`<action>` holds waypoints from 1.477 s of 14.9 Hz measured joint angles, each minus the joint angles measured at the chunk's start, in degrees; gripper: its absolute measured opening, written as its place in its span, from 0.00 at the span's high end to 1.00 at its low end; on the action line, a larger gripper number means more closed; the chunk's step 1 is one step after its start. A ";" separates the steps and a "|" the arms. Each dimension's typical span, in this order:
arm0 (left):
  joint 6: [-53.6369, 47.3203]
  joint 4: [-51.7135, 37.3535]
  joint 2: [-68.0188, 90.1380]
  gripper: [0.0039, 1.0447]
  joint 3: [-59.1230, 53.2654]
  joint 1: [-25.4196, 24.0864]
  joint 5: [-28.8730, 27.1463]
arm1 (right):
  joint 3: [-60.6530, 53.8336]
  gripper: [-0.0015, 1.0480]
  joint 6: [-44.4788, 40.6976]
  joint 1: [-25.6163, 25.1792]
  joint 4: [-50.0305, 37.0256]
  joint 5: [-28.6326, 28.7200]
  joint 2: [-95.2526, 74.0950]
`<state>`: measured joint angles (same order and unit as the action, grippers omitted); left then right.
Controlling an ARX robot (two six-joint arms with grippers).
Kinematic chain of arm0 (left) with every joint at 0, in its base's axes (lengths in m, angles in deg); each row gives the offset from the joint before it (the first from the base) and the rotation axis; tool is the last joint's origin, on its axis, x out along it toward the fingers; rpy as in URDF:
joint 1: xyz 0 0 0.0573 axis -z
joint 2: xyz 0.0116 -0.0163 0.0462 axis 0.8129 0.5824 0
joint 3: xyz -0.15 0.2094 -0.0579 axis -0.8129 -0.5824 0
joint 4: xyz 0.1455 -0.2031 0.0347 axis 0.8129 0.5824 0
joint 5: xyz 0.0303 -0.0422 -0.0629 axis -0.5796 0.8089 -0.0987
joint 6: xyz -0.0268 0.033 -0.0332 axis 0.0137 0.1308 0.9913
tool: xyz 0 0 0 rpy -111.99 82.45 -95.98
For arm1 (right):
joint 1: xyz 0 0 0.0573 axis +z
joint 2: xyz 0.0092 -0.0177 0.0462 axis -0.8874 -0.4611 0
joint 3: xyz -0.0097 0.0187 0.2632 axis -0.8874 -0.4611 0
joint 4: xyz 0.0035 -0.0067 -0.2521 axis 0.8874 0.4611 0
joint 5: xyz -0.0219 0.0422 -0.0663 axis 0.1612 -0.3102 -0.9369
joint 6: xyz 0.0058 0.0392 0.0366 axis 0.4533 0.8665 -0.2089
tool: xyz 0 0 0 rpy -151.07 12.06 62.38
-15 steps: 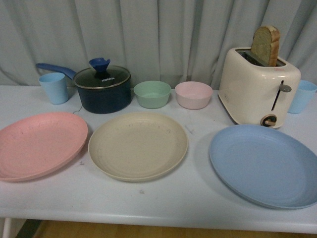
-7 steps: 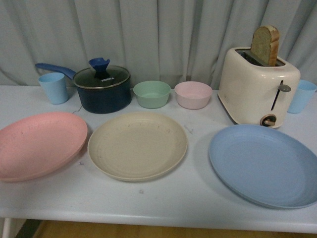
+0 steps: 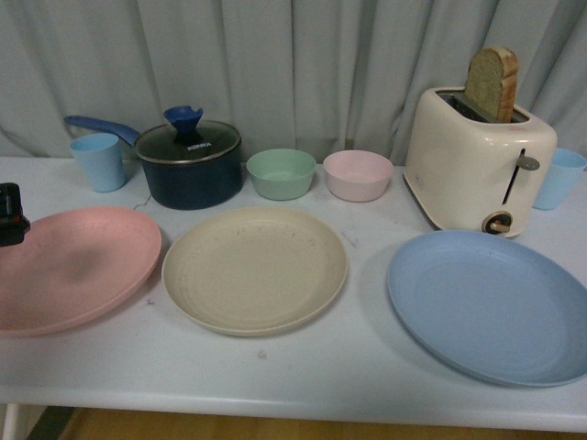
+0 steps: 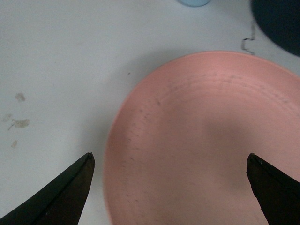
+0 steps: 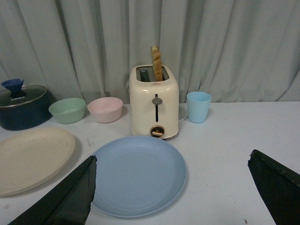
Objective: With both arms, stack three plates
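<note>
Soft, dim light from above; a diffuse shadow lies on the pink plate point(image 3: 78, 266) under my left gripper point(image 4: 169, 157); all views slightly grainy

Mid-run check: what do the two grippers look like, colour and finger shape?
Both look alike: the left gripper and right gripper each show two plain matte black fingers tapering to pointed tips. No cables, markings or pads are visible. In the front view only a small black block of the left arm shows.
</note>
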<state>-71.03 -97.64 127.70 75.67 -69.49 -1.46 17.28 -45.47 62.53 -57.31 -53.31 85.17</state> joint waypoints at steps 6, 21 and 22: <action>0.00 1.60 5.86 0.06 7.76 -3.23 0.42 | 0.00 0.06 0.00 0.00 0.00 0.00 0.00; -2.80 -0.48 11.67 0.92 4.66 -6.49 4.66 | 0.00 0.06 0.00 0.00 0.00 -0.02 0.00; -2.80 -0.22 10.84 0.97 4.66 -6.88 4.59 | 0.00 0.06 -0.02 0.00 0.00 0.00 0.00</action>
<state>-73.83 -97.86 138.54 80.33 -76.38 3.13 17.28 -45.49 62.53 -57.31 -53.31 85.17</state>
